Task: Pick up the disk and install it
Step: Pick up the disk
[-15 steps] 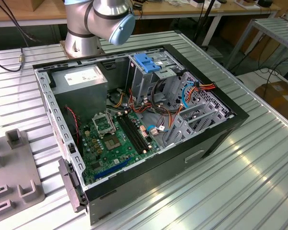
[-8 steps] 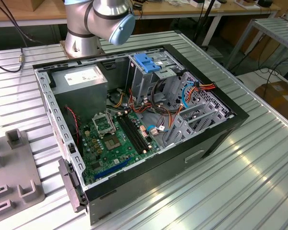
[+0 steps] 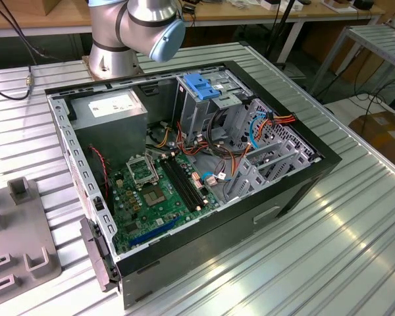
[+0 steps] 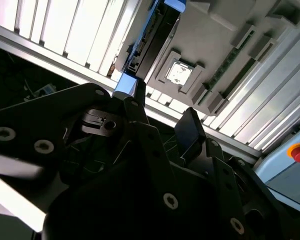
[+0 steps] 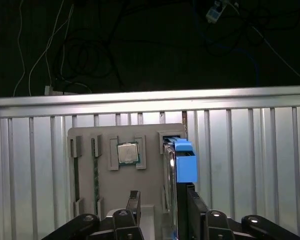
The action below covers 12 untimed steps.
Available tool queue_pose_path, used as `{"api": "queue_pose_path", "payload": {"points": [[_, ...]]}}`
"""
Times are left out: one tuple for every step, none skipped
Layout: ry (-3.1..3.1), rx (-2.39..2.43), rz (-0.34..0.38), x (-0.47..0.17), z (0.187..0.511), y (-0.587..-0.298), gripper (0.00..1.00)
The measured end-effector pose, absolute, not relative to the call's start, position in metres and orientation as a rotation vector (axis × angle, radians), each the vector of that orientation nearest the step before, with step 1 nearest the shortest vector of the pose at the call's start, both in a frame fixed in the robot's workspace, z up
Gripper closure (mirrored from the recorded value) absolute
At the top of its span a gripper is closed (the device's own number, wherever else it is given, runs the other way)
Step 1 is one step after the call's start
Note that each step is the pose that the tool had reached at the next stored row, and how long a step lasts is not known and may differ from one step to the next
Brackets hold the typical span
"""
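1. Black two-fingered gripper (image 5: 163,195), one. The fingers (image 5: 134,205) stand apart and are clamped on nothing. It is poised over the fixture plate.
2. Flat grey-metal disk with blue plastic rail (image 5: 184,165), one. It stands on edge in a slot of the plate, between the fingers. It sits close against one finger and is clearly apart from the other. Whether it touches the near finger cannot be told.
3. Grey slotted fixture plate (image 5: 150,131), one, lying under the gripper on the ribbed aluminium table (image 5: 250,150).
4. Square silver processor chip (image 5: 128,153), one, in a recess just beside the disk, ahead of the freer finger.
5. Thin green memory sticks (image 5: 96,175), two, on edge in slots beyond the chip.
6. Open black computer case (image 3: 296,191), one, in the exterior view. Inside it:
   - green motherboard (image 3: 158,191), one
   - grey power-supply box (image 3: 112,108), one
   - blue plastic latch (image 3: 203,85), one
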State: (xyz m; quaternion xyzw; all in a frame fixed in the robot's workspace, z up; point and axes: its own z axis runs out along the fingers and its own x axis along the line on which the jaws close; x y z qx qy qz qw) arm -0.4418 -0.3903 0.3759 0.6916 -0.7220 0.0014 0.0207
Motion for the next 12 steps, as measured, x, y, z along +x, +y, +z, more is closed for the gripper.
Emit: {"api": "queue_pose_path", "payload": {"points": [[-2.239, 2.145, 0.004, -0.4418, 0.3758, -0.3903, 0.49], [-2.239, 2.145, 0.004, -0.4418, 0.3758, -0.3903, 0.49], [-2.238, 2.145, 0.004, -0.4418, 0.3758, -0.3903, 0.49], [-2.238, 2.145, 0.004, -0.4418, 0.3759, -0.3903, 0.49], [-2.238, 2.145, 0.004, -0.4418, 0.3758, -0.3903, 0.49], [-2.238, 2.145, 0.004, -0.4418, 0.3758, -0.3903, 0.49], [-2.238, 2.145, 0.005, -0.4418, 0.3758, -0.3903, 0.49], [-2.238, 2.145, 0.005, -0.4418, 0.3758, -0.3903, 0.49], [-2.238, 2.146, 0.004, -0.4418, 0.3758, -0.3903, 0.49], [-2.238, 2.146, 0.004, -0.4418, 0.3758, -0.3903, 0.49], [-2.238, 2.146, 0.005, -0.4418, 0.3758, -0.3903, 0.49], [-2.236, 2.148, 0.005, -0.4418, 0.3755, -0.3903, 0.49]]}}
